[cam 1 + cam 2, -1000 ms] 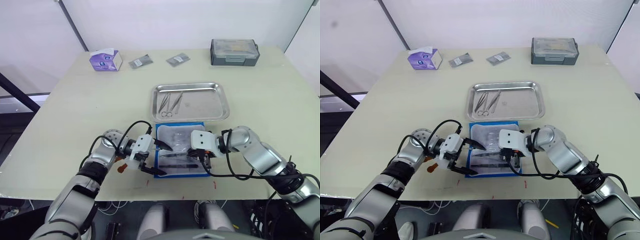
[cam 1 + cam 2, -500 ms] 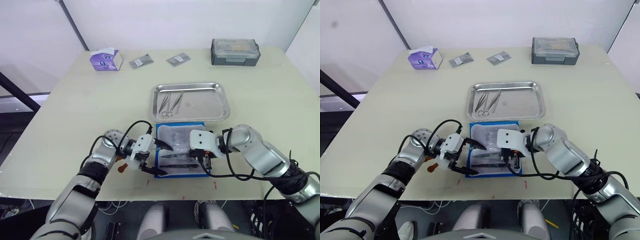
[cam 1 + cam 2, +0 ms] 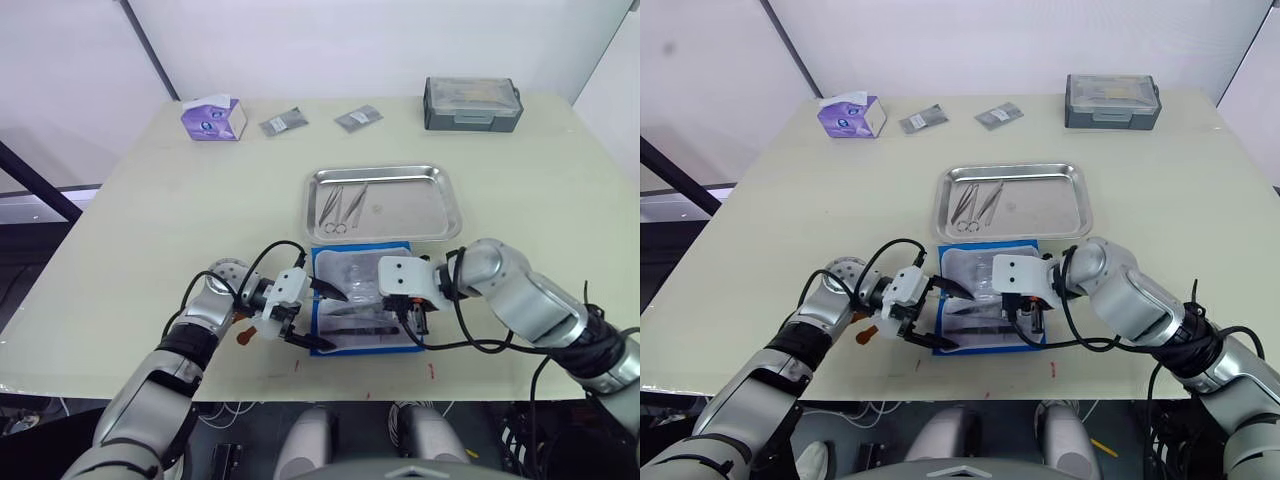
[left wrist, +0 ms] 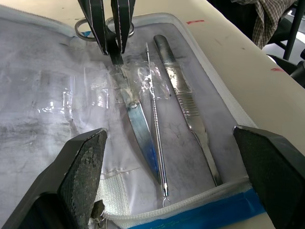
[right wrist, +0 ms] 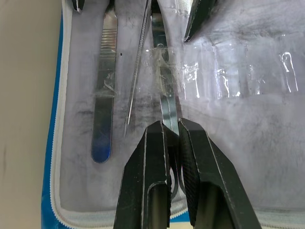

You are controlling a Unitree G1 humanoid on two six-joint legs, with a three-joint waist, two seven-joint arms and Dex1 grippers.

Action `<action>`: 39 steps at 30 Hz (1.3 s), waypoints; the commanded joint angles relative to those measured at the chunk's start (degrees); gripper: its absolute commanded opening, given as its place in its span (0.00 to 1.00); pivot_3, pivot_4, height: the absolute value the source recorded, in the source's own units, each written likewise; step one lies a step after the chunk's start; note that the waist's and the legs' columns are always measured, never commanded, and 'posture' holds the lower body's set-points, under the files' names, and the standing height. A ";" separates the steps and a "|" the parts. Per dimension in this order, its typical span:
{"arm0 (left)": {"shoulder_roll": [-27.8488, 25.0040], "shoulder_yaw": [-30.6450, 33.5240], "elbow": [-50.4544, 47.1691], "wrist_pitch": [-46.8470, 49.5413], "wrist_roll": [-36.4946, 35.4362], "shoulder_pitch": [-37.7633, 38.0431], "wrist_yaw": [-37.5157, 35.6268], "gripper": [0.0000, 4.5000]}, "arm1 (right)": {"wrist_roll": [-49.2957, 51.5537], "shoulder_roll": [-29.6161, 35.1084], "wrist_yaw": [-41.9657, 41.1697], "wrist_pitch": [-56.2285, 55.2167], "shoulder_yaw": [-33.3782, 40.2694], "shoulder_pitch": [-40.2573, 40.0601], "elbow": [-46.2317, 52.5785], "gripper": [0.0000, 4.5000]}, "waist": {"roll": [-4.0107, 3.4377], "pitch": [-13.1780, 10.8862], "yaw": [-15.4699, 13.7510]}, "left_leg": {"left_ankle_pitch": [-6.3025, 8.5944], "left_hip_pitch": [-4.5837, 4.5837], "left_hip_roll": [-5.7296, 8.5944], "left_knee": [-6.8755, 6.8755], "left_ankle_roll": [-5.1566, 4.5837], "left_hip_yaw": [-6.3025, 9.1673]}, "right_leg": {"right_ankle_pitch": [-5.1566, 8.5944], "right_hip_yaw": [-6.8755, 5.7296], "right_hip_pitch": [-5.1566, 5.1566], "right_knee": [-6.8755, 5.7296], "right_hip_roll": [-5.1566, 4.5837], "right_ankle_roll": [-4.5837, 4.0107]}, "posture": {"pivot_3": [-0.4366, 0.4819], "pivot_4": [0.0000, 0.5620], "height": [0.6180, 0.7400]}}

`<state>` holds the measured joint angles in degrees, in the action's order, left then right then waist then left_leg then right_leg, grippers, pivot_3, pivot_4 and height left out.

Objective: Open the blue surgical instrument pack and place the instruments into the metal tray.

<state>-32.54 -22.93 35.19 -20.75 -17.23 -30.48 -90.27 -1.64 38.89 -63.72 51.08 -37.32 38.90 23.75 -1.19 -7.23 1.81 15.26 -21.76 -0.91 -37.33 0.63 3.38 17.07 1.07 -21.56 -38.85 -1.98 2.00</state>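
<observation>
The blue surgical instrument pack lies open near the table's front edge, pale inside up. Held under clear straps in it are scissors, a thin probe and a flat scalpel handle. My right gripper is shut on the scissors close to their rings. It also shows from the other side as two black fingers. My left gripper stands open at the pack's left edge, fingers spread wide over the instruments' tips. The metal tray sits just behind the pack with three instruments in its left part.
A grey lidded box stands at the back right. A purple tissue box and two grey sachets lie along the back. The table's front edge runs just below the pack.
My right gripper has risen slightly over the pack, staying on the scissors. The left gripper has not moved.
</observation>
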 commanded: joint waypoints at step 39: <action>1.12 -5.42 2.61 5.06 4.28 4.32 -2.23 1.00 | 8.27 23.33 -3.54 -5.57 17.62 -7.90 10.05 0.01 | 0.18 -0.11 -0.17 | 0.04 0.00 0.12 0.03 -0.07 0.00 | 0.07 0.05 0.01 0.04 -0.12 0.11 | 0.48 0.27 0.95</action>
<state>-32.22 -22.95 34.17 -18.14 -17.13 -30.50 -90.26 6.02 61.71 -67.06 47.42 -22.13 30.90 32.43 -1.01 -7.33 1.64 15.30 -21.75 -0.79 -37.30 0.56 3.38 17.14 1.12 -21.55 -38.81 -2.10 2.12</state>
